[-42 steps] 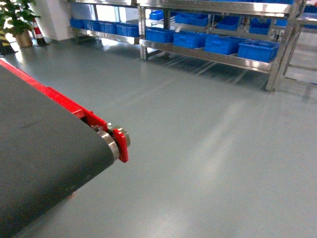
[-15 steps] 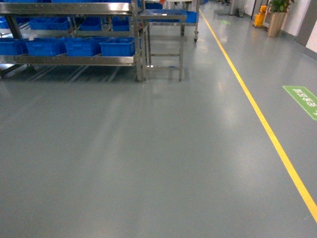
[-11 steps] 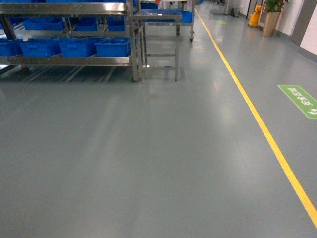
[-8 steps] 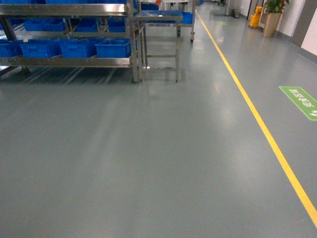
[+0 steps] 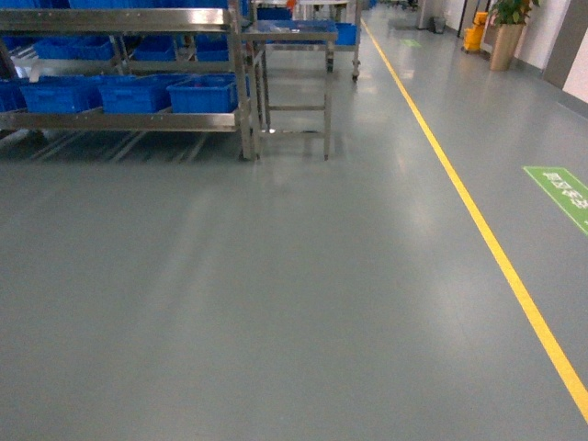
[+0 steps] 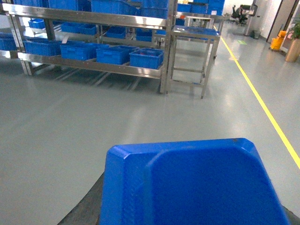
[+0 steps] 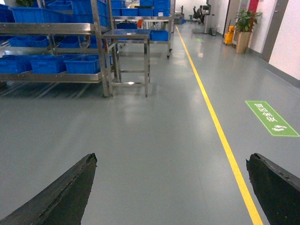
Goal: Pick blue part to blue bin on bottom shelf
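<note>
In the left wrist view the blue part [image 6: 197, 187], a flat moulded plastic piece, fills the lower frame, and my left gripper [image 6: 192, 213] is shut on it; one dark finger [image 6: 86, 208] shows at its left edge. My right gripper [image 7: 171, 187] hangs open over bare floor, its fingers [image 7: 65, 194] wide apart and holding nothing. The steel rack's bottom shelf [image 5: 129, 120] stands at the far left, carrying a row of blue bins [image 5: 202, 95]. The bins [image 6: 146, 58] and the shelf [image 6: 93, 65] also show ahead of the left wrist. Neither gripper appears in the head view.
A small steel table [image 5: 289, 32] stands right of the rack. A yellow floor line [image 5: 478, 220] runs away along the right, with a green floor sign [image 5: 562, 188] beyond it. A potted plant [image 5: 503, 37] stands far back right. Grey floor lies between me and the rack.
The head view has swung away from the black conveyor belt to the rack's right end and the aisle. In the last second the rack has drifted slightly left and lower.
</note>
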{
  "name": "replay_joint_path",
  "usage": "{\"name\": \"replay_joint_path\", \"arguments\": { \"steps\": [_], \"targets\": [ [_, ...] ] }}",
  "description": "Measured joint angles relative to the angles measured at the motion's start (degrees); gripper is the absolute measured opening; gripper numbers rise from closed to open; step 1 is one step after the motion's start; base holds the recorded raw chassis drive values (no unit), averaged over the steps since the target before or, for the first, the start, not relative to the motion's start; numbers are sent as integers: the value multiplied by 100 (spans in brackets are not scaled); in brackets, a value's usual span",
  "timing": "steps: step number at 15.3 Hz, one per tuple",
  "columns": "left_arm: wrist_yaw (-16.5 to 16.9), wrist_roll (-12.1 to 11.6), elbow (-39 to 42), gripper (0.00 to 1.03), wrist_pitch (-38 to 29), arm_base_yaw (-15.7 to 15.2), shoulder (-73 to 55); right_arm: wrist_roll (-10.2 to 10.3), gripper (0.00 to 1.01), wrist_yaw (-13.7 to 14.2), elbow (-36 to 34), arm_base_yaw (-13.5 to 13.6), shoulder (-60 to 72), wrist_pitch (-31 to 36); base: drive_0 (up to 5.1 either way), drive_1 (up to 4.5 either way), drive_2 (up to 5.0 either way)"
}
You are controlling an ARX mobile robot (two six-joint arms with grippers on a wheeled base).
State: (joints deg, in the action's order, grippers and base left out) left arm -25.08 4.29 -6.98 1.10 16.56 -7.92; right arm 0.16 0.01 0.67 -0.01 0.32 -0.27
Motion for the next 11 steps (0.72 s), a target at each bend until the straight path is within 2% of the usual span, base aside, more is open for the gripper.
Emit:
{"name": "replay_joint_path", "arguments": {
  "steps": [5, 11],
  "targets": [
    [-15, 0, 0, 44, -2, 0, 0, 0, 98, -2, 0, 0, 0, 13, -163, -163, -163],
    [-2, 0, 0, 44, -15, 0, 2, 0, 98, 0, 0, 0, 0, 7, 6, 436, -425]
  ]
}}
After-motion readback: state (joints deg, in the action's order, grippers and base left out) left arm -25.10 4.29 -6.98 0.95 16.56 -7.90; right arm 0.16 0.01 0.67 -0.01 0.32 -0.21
